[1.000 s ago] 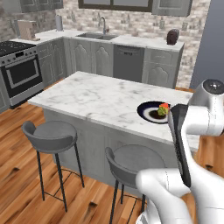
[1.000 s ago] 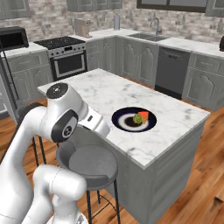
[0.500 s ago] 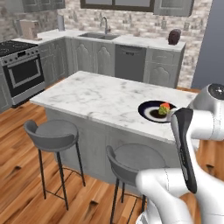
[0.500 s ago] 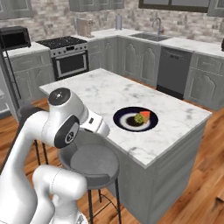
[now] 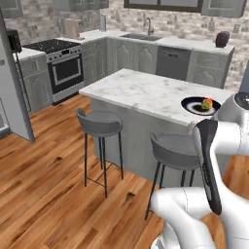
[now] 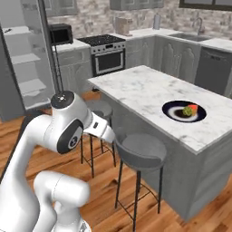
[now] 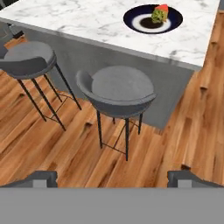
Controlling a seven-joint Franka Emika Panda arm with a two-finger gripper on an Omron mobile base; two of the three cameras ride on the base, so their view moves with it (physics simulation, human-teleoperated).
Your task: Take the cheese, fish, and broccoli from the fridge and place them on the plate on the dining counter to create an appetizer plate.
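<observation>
Plate [image 7: 152,19]: broccoli [image 7: 157,15], cheese [image 7: 162,7] aboard | fish unclear | fingers [image 7: 41,178] wide, empty

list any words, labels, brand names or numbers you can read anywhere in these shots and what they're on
None: no readable text in any view.
Stove: front panel bears no legible marks.
Microwave: no brand or digits to make out.
Plate: just a white ring pattern, no lettering.
Fridge: plain shelves, no labels.
</observation>
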